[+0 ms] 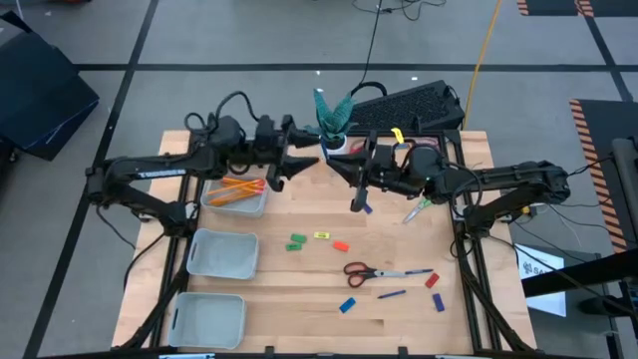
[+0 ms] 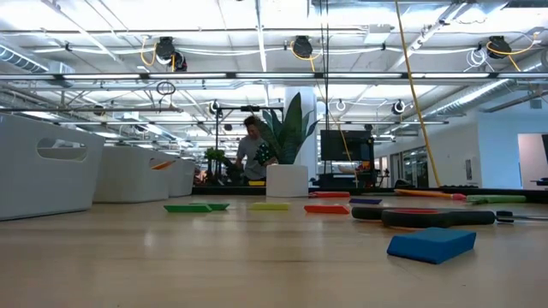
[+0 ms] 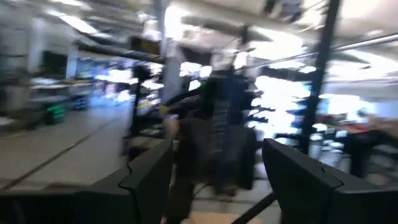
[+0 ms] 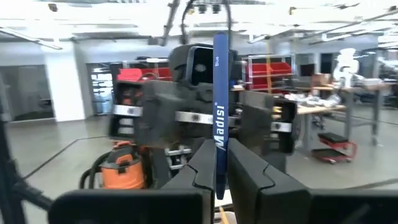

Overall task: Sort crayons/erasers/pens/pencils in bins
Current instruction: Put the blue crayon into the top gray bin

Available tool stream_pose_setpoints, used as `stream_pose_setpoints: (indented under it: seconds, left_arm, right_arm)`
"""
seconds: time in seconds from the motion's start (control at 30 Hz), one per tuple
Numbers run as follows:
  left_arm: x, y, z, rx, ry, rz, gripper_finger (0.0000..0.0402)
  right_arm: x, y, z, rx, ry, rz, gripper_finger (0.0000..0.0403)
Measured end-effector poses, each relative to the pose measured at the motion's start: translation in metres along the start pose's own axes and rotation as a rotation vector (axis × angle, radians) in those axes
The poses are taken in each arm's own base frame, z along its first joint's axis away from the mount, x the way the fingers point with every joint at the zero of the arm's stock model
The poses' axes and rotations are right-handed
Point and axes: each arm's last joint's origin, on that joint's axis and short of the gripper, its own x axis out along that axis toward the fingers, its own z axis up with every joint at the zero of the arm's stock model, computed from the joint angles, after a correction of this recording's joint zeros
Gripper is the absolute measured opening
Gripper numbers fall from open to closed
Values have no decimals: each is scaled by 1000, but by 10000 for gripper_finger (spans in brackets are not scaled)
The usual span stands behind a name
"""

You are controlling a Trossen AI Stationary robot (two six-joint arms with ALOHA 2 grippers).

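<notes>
Pale wooden table (image 1: 299, 289) below; right gripper (image 4: 219, 177) is raised above its middle, pinching a slim blue pen (image 4: 219, 106) near one end; light, stiff, slippery, so likely to pivot; left gripper (image 3: 211, 168) gapes empty.

Two dark arms showing black links and cabling

The left arm (image 1: 150, 175) and right arm (image 1: 518, 179) are showing matte black tubular links, the left one carrying pale lettering along it. Black cables are looping over both wrists. The fingers (image 4: 249, 177) are showing as black, angular, tapering blades with flat inner faces.
</notes>
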Motion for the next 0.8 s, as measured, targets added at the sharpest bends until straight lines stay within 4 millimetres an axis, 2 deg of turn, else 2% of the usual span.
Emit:
stream_pose_setpoints:
  seconds: [0.07, 0.23, 0.4, 0.53, 0.7, 0.8]
  left_arm:
    - [8, 1, -6, -30, -33, -23, 248]
    - [13, 12, -16, -83, -27, 47, 248]
    - [13, 9, -11, -58, -79, 27, 225]
    - [13, 11, -11, -45, -80, 38, 158]
    - [12, 12, -13, -34, -54, 25, 26]
    - [12, 13, -14, -38, -41, 29, 23]
  right_arm:
    - [0, -1, 0, -14, -1, -4, 16]
    - [0, -1, -1, -20, 5, -11, 16]
    - [0, -3, -4, 4, 37, -28, 16]
    - [0, -4, -6, 18, 57, -68, 16]
    - [0, -4, -6, 27, 57, -87, 33]
    - [0, -5, -7, 45, 61, -97, 64]
